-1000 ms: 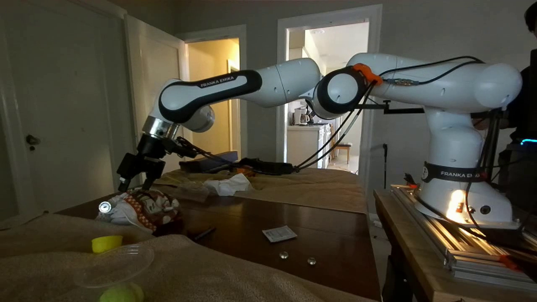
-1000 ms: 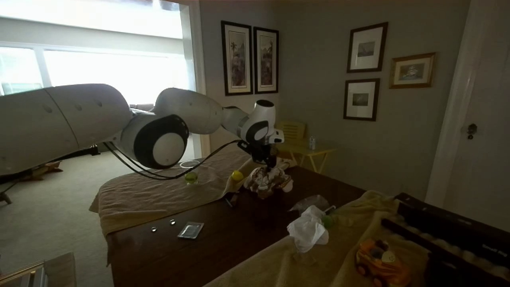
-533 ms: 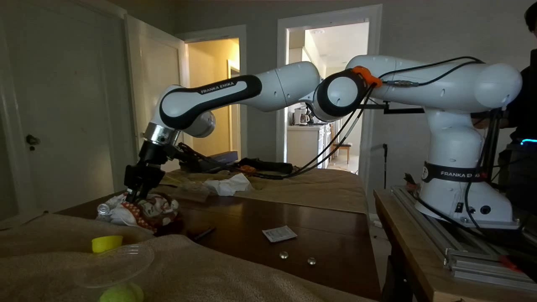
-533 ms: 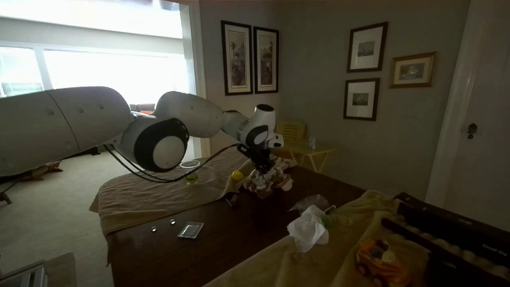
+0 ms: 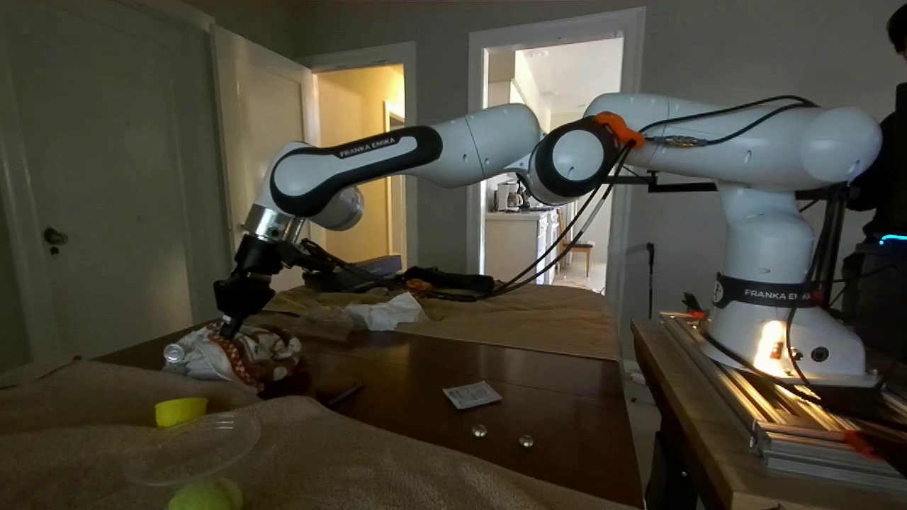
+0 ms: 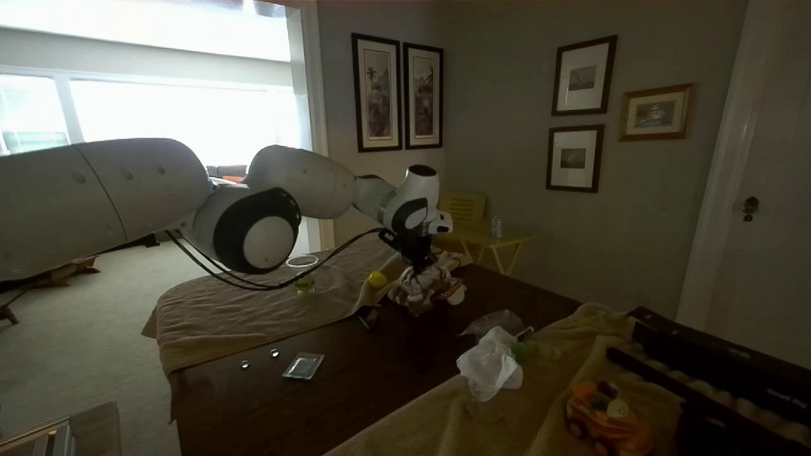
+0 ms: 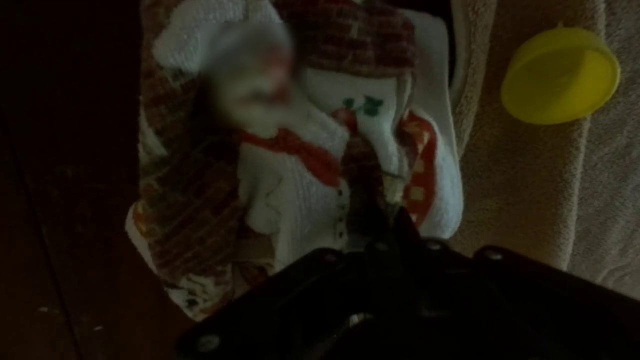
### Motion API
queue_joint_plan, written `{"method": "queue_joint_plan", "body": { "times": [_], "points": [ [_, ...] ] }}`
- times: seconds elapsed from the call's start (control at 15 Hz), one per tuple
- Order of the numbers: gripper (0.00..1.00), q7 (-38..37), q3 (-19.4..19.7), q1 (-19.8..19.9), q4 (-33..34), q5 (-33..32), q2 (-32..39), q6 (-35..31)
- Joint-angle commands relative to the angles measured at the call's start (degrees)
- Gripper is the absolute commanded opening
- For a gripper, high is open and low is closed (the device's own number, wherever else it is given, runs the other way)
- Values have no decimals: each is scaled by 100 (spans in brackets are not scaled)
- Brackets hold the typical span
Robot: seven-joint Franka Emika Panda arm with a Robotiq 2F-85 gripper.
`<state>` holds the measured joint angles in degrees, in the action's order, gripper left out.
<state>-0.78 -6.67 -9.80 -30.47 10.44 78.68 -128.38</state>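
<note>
The dark brown surface (image 5: 404,375) stretches beneath me, with two tan blankets (image 5: 368,453) spread over parts of it. Directly on the surface, just beside one blanket, sits a crumpled cloth (image 7: 305,205), white and dark red with a brick print. My end effector (image 5: 228,329) points down into the top of it, slightly tilted, with my fingers drawn together and clenched on a fold; the wrist view is very dark there, but I see the fold run up to my fingertips. Well apart from me, a crumpled white tissue (image 6: 491,364) and an orange toy car (image 6: 605,421) lie on the other blanket. A yellow cup (image 7: 555,85) rests on the nearer blanket, close to the cloth. A flat packet (image 5: 472,395) lies farther off on the surface, and a dark stick (image 5: 345,394) lies between it and the cloth. Smallest are two shiny beads (image 5: 479,431), near the packet and apart from each other.
</note>
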Motion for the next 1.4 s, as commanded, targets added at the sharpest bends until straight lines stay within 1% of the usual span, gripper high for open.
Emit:
{"method": "queue_joint_plan", "body": {
  "times": [0.0, 0.27, 0.47, 0.67, 0.8, 1.0, 1.07, 1.2, 1.27, 1.33],
  "points": [
    [1, -184, 155, 101, 136, -39, -160, -289],
    [1, -715, 551, 276, 263, -67, -346, -933],
    [1, -1458, 1045, 344, 246, -139, -470, -1304],
    [1, -2291, 1568, 282, 167, -169, -555, -1427],
    [1, -2131, 1463, 129, 108, -55, -603, -1085],
    [1, -1748, 1058, -72, 22, 115, -754, -283],
    [1, -1763, 989, -125, 41, 138, -780, -88],
    [1, -1938, 970, -232, 73, 90, -843, 232],
    [1, -2083, 763, -177, 730, -171, -526, 642],
    [1, -2101, 724, -176, 794, -181, -527, 785]
  ]
}}
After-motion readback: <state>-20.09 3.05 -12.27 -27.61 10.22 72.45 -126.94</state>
